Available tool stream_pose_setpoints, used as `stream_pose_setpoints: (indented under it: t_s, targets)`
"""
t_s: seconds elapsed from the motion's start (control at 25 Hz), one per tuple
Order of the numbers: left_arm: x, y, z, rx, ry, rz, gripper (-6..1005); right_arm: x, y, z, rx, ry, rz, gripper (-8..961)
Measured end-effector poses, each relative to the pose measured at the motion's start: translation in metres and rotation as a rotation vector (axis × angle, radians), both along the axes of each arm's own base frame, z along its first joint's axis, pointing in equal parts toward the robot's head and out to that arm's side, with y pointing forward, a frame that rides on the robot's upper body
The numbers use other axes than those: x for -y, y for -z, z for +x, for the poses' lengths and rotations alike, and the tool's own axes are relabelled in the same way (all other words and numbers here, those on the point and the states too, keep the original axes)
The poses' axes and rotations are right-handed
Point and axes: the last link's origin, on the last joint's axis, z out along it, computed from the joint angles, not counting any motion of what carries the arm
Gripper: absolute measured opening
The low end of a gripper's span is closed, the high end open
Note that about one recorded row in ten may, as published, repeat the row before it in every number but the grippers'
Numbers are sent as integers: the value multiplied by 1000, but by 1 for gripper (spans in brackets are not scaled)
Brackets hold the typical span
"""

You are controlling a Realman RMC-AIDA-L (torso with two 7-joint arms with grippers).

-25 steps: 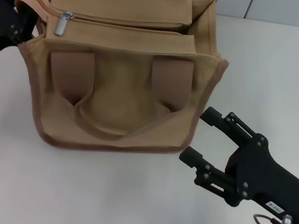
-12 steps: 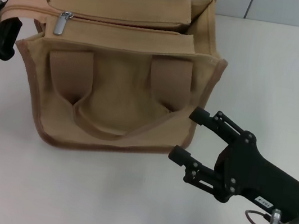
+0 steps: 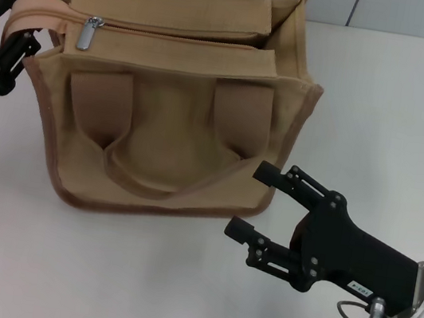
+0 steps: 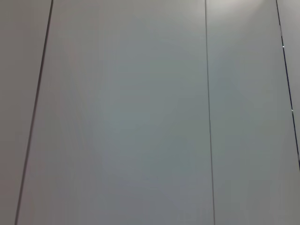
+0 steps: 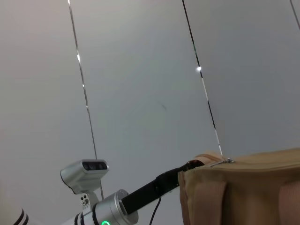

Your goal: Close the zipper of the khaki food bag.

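On the pale tabletop [image 3: 383,97], towards the robot's left and well back, sits the khaki food bag [image 3: 168,132], its front face turned up to the head camera with both wide strap handles lying flat against the canvas. Along the top panel runs the zipper [image 3: 175,35], and there's the silver pull tab [image 3: 87,33] hanging down at the bag's left end, so the zip line reads as drawn along most of its length, while the right end of the top gapes open where the side panel stands up. Over at that left end the left gripper [image 3: 22,20] is right at the bag's tail of zipper tape, black fingers either side of the tan strip and easing open around it. The left wrist camera offers nothing but grey wall panels and their seams. Down at the near right, the right gripper [image 3: 255,202] has its fingers spread wide, holding nothing, the tips just beside the bag's lower right corner, one finger level with the brown piping and the other lower, off the bag over bare table. From the right wrist camera the bag's upper edge [image 5: 243,187] shows low in frame, with the left arm's dark forearm and silver joint [image 5: 110,206] reaching in behind it against the grey wall [image 5: 140,70].
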Motion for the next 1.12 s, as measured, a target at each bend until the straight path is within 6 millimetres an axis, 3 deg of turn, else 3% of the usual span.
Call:
stream_pose_setpoints:
  t_s: [0.12,0.28,1.12]
  targets:
    - [0,2,1,-7,5,-6,391,0,1,-1,-1,-1,-4,811]
    - [1,3,2,-18,15,-13,420,-1,2,-4,-1,-13,-13,811]
    - [3,3,0,-13,6,-4,408,-6,5,-8,10,-23,-18,810]
